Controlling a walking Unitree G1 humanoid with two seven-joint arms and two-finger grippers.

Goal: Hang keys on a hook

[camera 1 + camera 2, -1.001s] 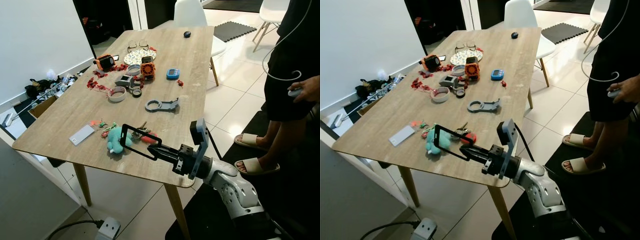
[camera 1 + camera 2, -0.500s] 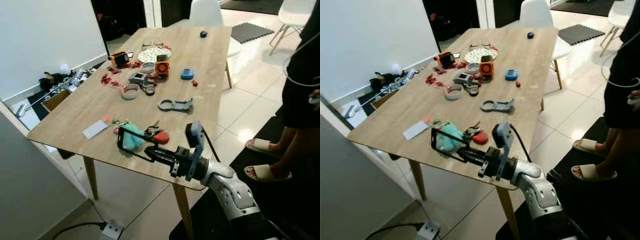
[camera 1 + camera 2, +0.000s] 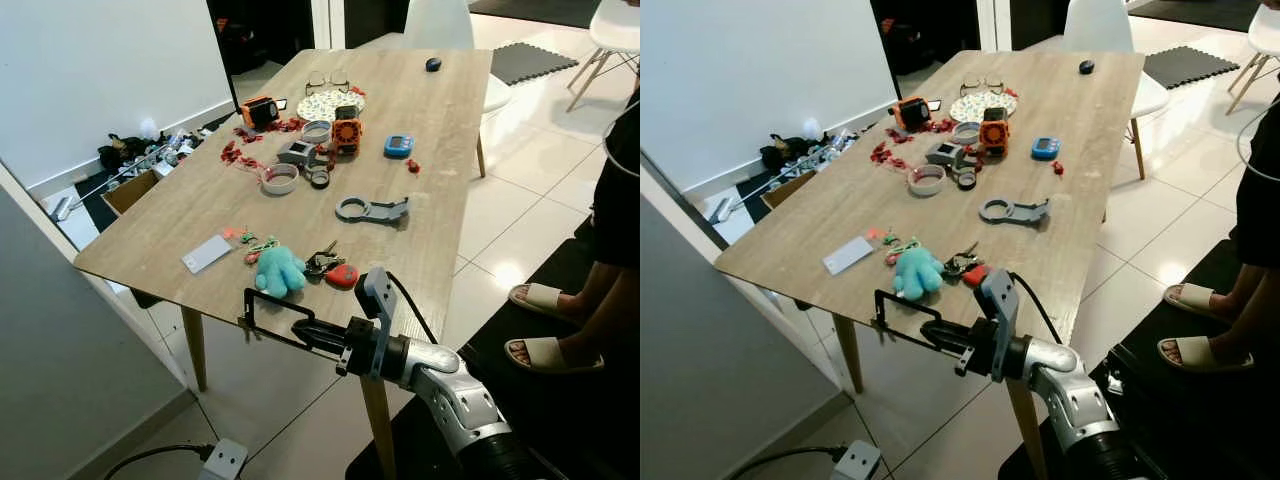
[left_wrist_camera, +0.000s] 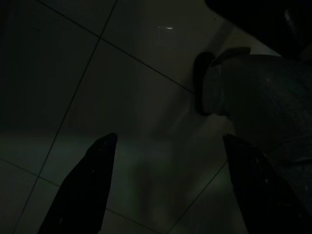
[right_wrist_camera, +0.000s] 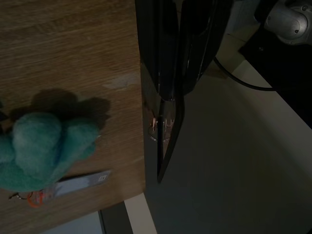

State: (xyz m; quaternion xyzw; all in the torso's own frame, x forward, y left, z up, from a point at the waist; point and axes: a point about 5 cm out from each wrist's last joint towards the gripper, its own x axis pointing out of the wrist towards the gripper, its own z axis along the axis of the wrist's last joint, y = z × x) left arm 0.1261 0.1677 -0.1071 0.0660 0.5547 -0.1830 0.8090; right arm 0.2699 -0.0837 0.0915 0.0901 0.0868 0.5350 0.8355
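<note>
One bunch of keys (image 3: pixel 322 264) lies near the front edge of the wooden table (image 3: pixel 450 180), between one teal plush toy (image 3: pixel 279 270) and one red tag (image 3: pixel 342 276). The right gripper (image 3: pixel 252 312) hangs just off that edge, below the plush, its two fingers pressed together and holding a black rectangular frame. The left gripper (image 4: pixel 165 185) is spread over the dark tiled floor (image 4: pixel 73 73). Two white chairs (image 3: pixel 440 25) stand behind the table.
</note>
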